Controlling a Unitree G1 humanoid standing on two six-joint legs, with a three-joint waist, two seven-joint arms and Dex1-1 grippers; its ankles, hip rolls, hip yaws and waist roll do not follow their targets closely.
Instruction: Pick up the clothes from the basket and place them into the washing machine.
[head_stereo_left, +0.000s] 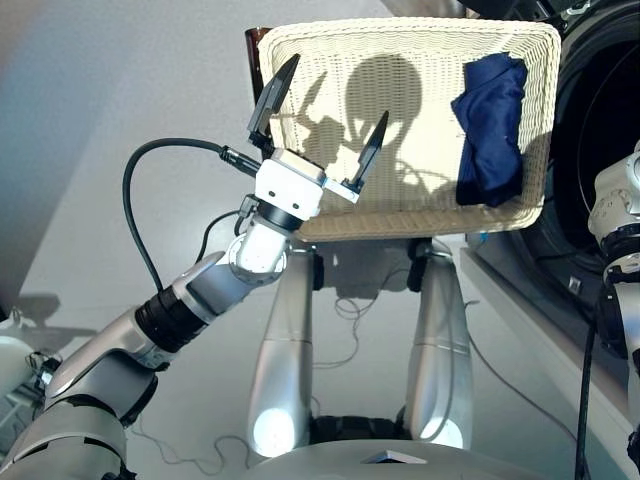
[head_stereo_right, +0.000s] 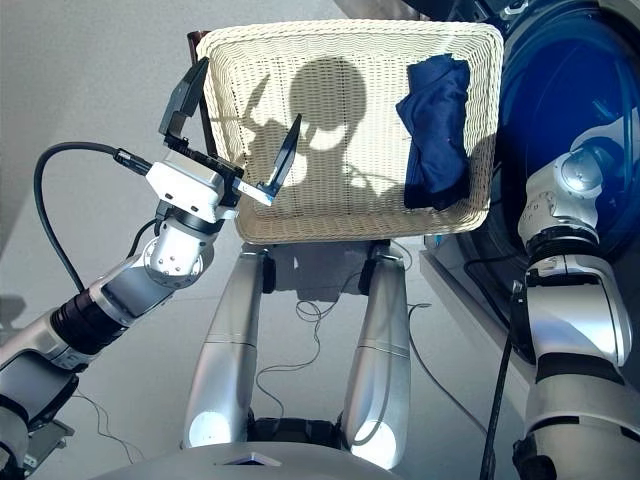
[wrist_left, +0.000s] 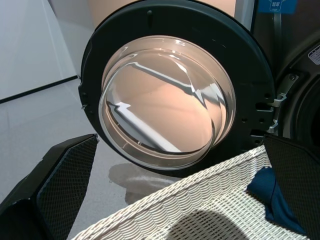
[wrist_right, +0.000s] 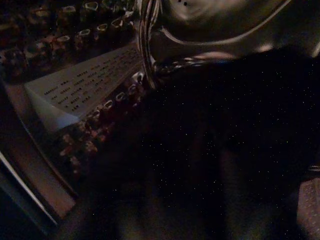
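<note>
The cream-white wicker basket (head_stereo_left: 400, 60) lies in front of me with only the navy blue garment (head_stereo_left: 490, 130) in it, against its right rim. My left gripper (head_stereo_left: 340, 87) hovers open and empty over the basket's left part, both fingers (wrist_left: 60, 185) showing in the left wrist view. The washing machine (head_stereo_right: 570, 100) stands to the right, its porthole door (wrist_left: 170, 95) swung open. My right arm (head_stereo_right: 570, 300) reaches into the drum; that gripper is hidden. A dark mass (wrist_right: 225, 140), seemingly black cloth, fills the right wrist view beside the drum wall (wrist_right: 85, 90). No coral-red garment shows.
A dark brown edge (head_stereo_left: 255, 50) peeks out behind the basket's far left corner. A black cable (head_stereo_left: 140, 200) loops off my left forearm. Thin wires (head_stereo_right: 300, 330) lie on the grey floor below the basket.
</note>
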